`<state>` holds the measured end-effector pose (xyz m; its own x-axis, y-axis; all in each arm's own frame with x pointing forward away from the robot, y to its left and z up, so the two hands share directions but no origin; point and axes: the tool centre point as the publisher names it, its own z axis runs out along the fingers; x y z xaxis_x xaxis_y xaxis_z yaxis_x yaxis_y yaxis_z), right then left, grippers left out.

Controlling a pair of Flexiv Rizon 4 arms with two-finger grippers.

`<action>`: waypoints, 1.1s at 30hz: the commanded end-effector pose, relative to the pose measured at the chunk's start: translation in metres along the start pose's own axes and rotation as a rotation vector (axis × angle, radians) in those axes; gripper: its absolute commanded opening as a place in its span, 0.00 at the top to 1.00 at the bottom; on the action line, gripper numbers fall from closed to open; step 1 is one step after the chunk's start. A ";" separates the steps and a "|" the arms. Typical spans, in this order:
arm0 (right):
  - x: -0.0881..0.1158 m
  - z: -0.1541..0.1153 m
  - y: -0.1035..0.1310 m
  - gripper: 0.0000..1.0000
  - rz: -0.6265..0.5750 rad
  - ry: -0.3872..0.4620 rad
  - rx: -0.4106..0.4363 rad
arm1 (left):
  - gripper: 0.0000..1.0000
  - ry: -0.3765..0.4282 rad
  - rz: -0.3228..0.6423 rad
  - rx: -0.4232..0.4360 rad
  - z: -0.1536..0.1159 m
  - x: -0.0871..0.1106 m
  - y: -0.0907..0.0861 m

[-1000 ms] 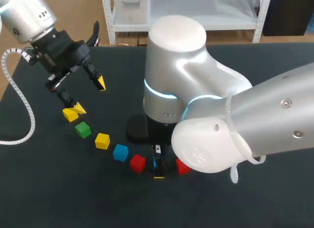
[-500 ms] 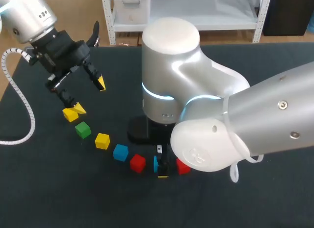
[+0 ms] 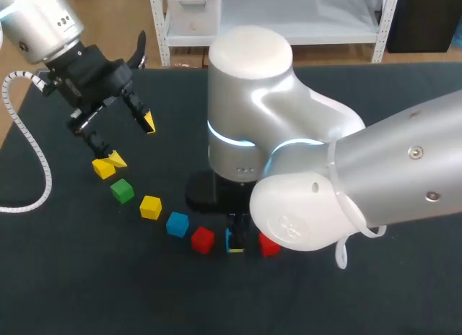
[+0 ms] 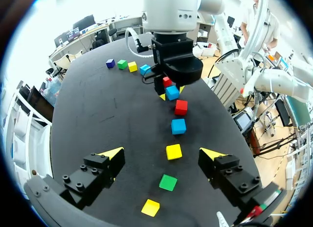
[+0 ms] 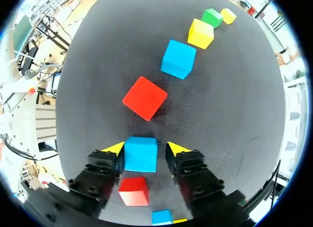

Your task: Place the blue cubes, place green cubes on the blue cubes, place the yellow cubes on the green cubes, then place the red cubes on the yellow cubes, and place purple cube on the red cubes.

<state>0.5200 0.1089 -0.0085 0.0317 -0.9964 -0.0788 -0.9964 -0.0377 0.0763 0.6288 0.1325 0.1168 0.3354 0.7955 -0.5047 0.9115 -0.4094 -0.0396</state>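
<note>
My right gripper (image 5: 142,148) is down on the mat with its fingers on either side of a blue cube (image 5: 141,154), still closing on it; in the head view that cube (image 3: 232,240) peeks out under my right arm. A red cube (image 5: 145,98) lies just ahead of it and another red cube (image 5: 133,191) behind the fingers. Further along the row lie a blue cube (image 3: 177,224), a yellow cube (image 3: 150,206), a green cube (image 3: 122,190) and a yellow cube (image 3: 103,168). My left gripper (image 3: 131,141) hangs open above the row's left end, holding nothing.
In the left wrist view, a purple cube (image 4: 110,63), a green cube (image 4: 122,64), a yellow cube (image 4: 132,66) and a blue cube (image 4: 145,69) sit in a line beyond my right arm. That arm's bulk hides the table's middle in the head view.
My right gripper has sunk onto the blue cube between the two red ones and its fingers are closing in on it. The left arm has not moved.
</note>
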 end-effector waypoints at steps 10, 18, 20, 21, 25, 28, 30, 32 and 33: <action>0.004 -0.017 -0.008 1.00 0.010 -0.020 0.017 | 0.00 0.001 0.002 -0.001 0.000 0.000 0.000; 0.015 -0.047 -0.034 1.00 0.024 -0.041 0.032 | 0.00 0.001 0.002 -0.001 0.000 0.000 0.000; 0.019 -0.051 -0.042 1.00 0.026 -0.039 0.036 | 0.00 0.001 0.002 -0.001 0.000 0.000 0.000; 0.022 -0.051 -0.046 1.00 0.025 -0.038 0.036 | 0.00 0.001 0.002 -0.001 0.000 0.000 0.000; 0.030 -0.055 -0.063 1.00 0.015 -0.017 0.045 | 0.00 0.001 0.002 -0.001 0.000 0.000 0.000; 0.037 -0.059 -0.077 1.00 0.015 -0.016 0.044 | 0.00 0.001 0.002 -0.001 0.000 0.000 0.000; 0.040 -0.060 -0.085 1.00 0.015 -0.016 0.044 | 0.00 0.001 0.002 -0.001 0.000 0.000 0.000; 0.042 -0.060 -0.094 1.00 0.010 -0.009 0.048 | 0.00 0.001 0.002 -0.001 0.000 0.000 0.000; 0.044 -0.060 -0.097 1.00 0.001 -0.006 0.051 | 0.00 0.001 0.002 -0.001 0.000 0.000 0.000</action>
<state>0.6116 0.0630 0.0421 0.0247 -0.9959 -0.0874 -0.9997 -0.0251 0.0039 0.6288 0.1325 0.1168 0.3353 0.7955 -0.5047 0.9115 -0.4094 -0.0396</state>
